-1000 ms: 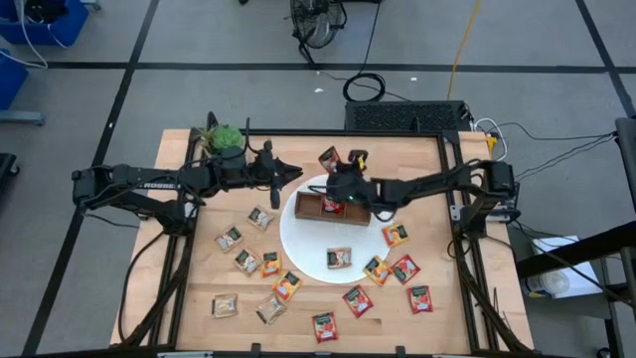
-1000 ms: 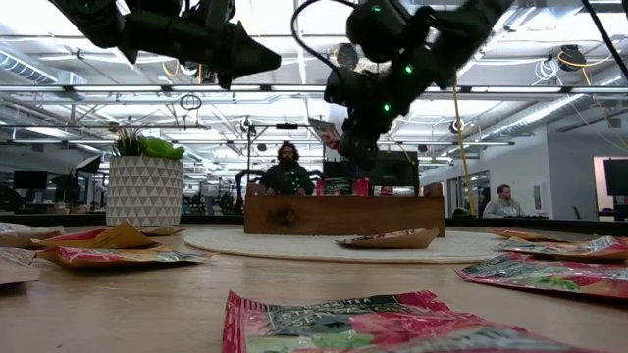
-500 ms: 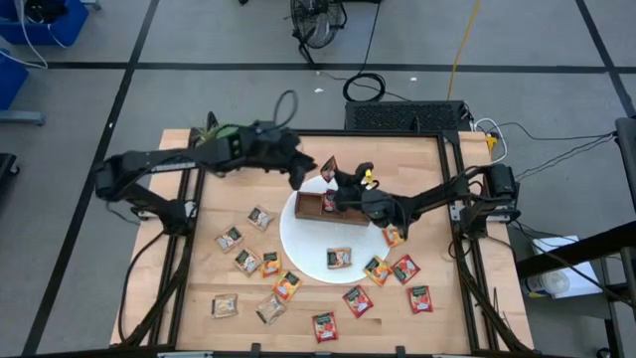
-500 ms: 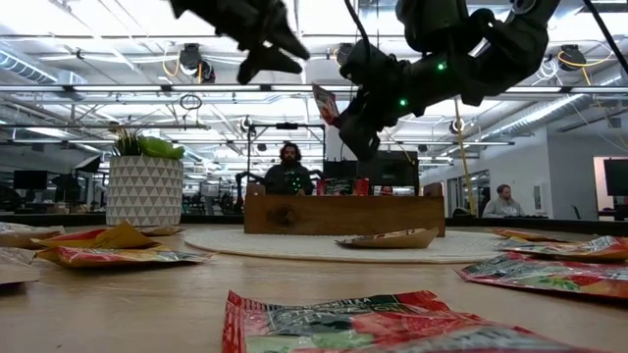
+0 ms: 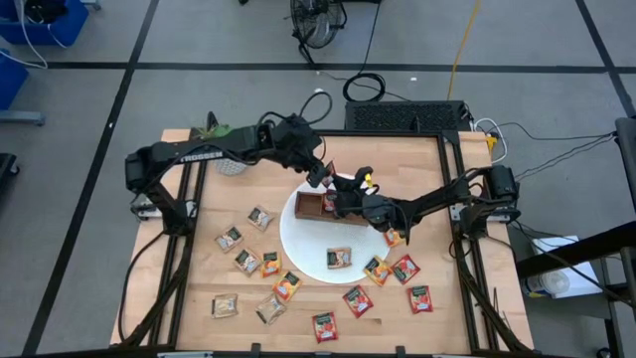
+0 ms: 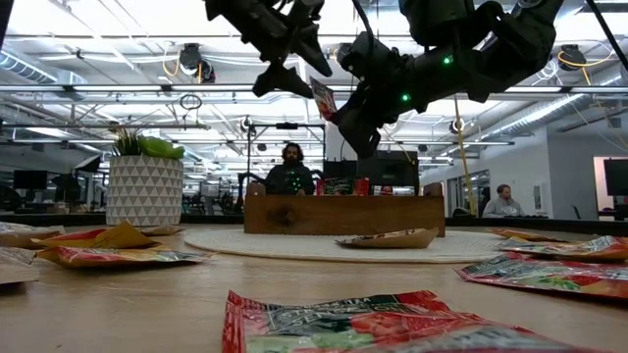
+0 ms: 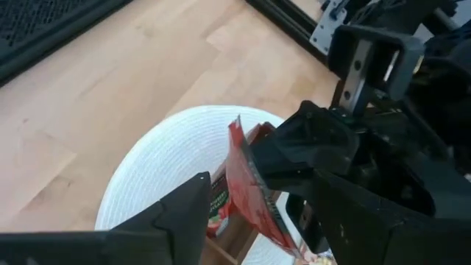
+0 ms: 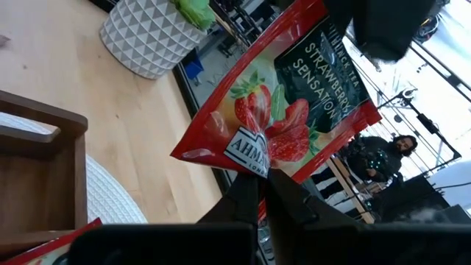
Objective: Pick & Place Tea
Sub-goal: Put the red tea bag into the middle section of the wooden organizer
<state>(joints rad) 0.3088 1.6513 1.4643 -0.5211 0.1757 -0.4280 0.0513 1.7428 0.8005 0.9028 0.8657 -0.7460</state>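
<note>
Strawberry tea sachet (image 8: 276,110) hangs above the wooden tray (image 5: 310,207), pinched by the right pincer (image 5: 338,188); the left pincer (image 5: 318,175), spread wide, must close on it for a handover.

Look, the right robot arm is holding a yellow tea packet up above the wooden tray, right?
Not yellow. The right wrist view shows the right gripper pinching a red strawberry tea sachet. It is indeed held up above the wooden tray, as the low view shows.
</note>
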